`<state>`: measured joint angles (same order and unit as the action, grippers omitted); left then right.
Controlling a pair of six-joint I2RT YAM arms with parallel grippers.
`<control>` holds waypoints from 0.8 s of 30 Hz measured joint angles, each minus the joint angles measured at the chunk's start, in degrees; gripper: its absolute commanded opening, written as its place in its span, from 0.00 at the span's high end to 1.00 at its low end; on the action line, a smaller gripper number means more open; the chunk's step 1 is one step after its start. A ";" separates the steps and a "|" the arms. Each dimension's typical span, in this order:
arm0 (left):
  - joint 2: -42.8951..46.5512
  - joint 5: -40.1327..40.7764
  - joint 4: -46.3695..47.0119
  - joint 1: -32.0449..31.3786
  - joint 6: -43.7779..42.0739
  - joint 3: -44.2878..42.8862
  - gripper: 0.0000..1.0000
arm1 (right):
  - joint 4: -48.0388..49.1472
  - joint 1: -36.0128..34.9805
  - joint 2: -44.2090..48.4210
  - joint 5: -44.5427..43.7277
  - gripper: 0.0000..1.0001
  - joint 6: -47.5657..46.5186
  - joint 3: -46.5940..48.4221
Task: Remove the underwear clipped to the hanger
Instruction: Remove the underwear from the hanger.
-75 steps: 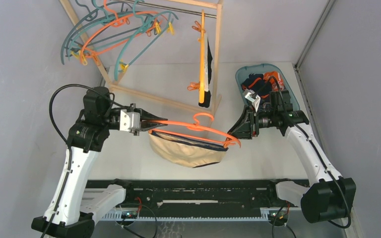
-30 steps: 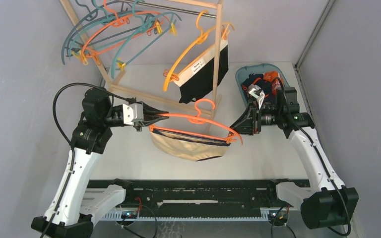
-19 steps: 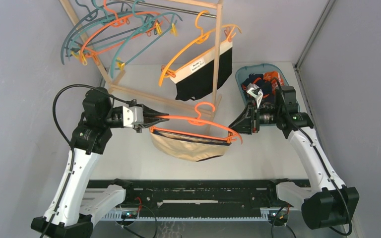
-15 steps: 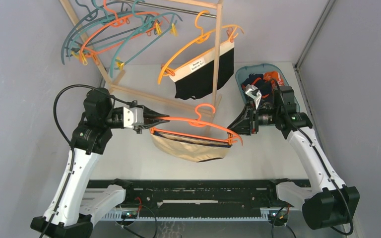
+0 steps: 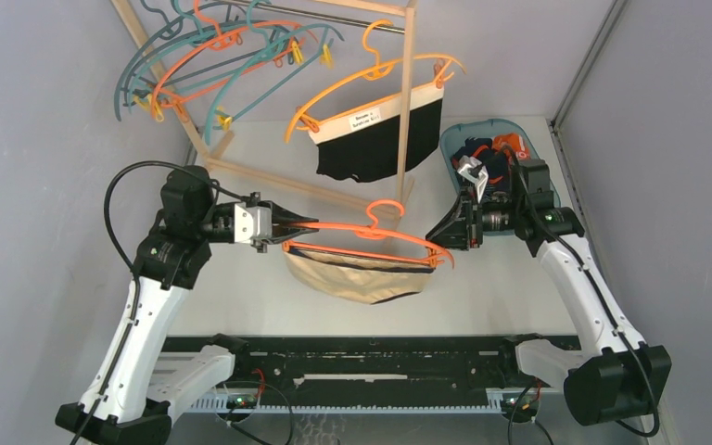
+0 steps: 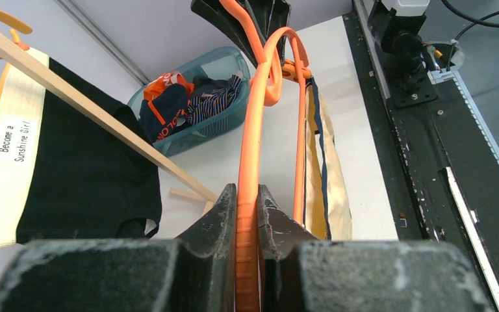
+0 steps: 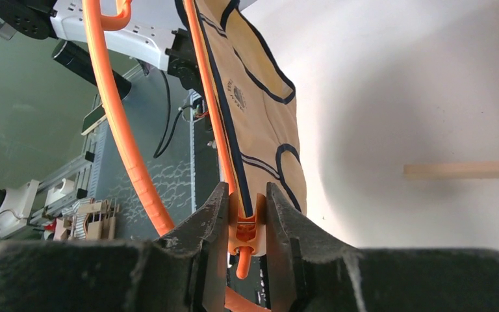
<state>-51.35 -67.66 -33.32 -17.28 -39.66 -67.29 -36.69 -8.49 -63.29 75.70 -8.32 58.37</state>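
One beige briefs (image 5: 357,278), one black briefs (image 5: 371,148), left gripper (image 5: 297,225) pinching orange hanger (image 5: 362,229), right gripper (image 7: 245,221) pinching clip (image 7: 243,229), white tabletop (image 5: 241,278), grey walls (image 5: 37,93).

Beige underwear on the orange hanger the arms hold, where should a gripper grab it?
Probably the sagging lower fold of the beige underwear, from the near side: it hangs free below the orange hanger, while the waistband is stretched along it.

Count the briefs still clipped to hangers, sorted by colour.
Beige briefs, navy trim: 1
Black briefs, white waistband: 1
Total: 2
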 measured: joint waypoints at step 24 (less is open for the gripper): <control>0.76 2.16 1.31 -0.13 3.02 0.00 1.00 | 3.10 3.06 2.78 -5.77 1.00 6.03 0.33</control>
<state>-50.59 -65.49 -32.01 -17.41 -36.64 -67.29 -33.58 -5.43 -60.51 69.93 -2.28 58.70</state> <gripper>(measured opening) 0.156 0.217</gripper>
